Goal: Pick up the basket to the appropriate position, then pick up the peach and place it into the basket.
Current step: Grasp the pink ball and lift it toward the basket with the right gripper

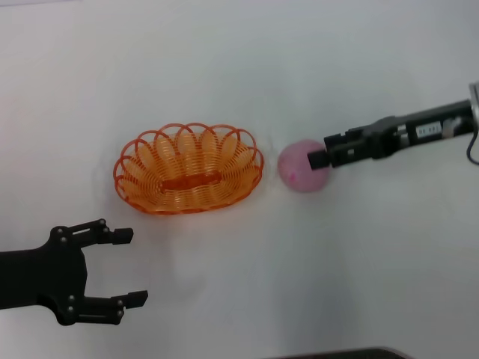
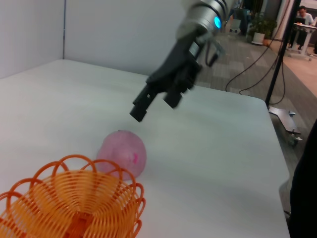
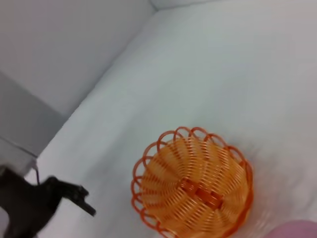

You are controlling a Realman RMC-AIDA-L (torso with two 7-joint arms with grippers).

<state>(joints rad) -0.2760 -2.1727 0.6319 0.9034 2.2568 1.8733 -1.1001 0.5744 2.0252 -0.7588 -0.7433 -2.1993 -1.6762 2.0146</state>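
The orange openwork basket (image 1: 153, 161) stands upright and empty on the white table, left of centre. The pink peach (image 1: 299, 170) lies on the table just right of it, a small gap between them. My right gripper (image 1: 318, 159) is open and hovers over the peach's right side; in the left wrist view the gripper (image 2: 154, 106) is above the peach (image 2: 122, 151) and apart from it. My left gripper (image 1: 131, 268) is open and empty near the front left, in front of the basket. The right wrist view shows the basket (image 3: 193, 191) and the peach's edge (image 3: 297, 231).
The white table (image 1: 239, 67) spreads wide around both things. In the left wrist view its far edge (image 2: 275, 148) drops to a floor with cables and a stand base. A dark shape (image 1: 337, 354) sits at the front edge.
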